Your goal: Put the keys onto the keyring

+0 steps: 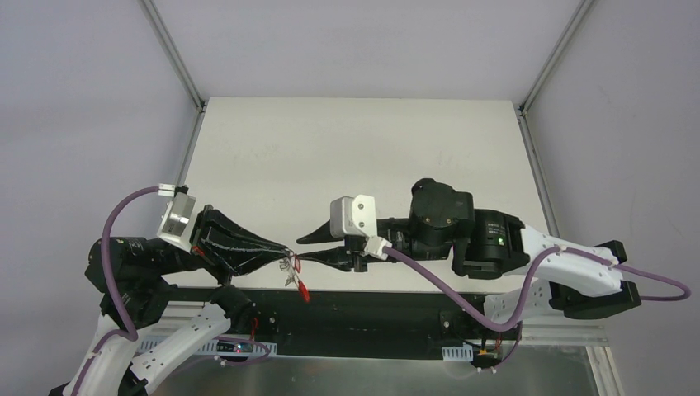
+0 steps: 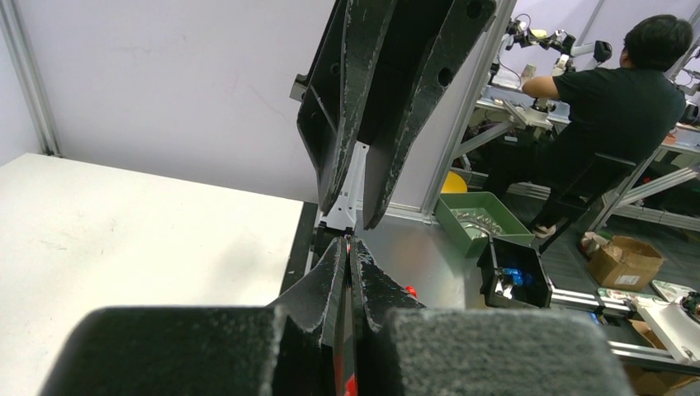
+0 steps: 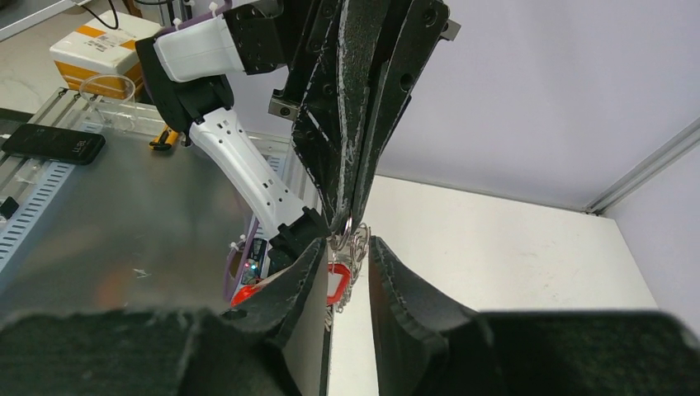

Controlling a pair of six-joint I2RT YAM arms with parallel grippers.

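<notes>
At the table's near edge the keys and red tag dangle from the keyring, pinched in the clenched left gripper; the right gripper flanks them, parted and empty. Closing off-centre could twist the ring loose. The right wrist and top external views show its wire loops.

No writing is legible; small print on the right arm's black housing and the carton label blurs.
</notes>
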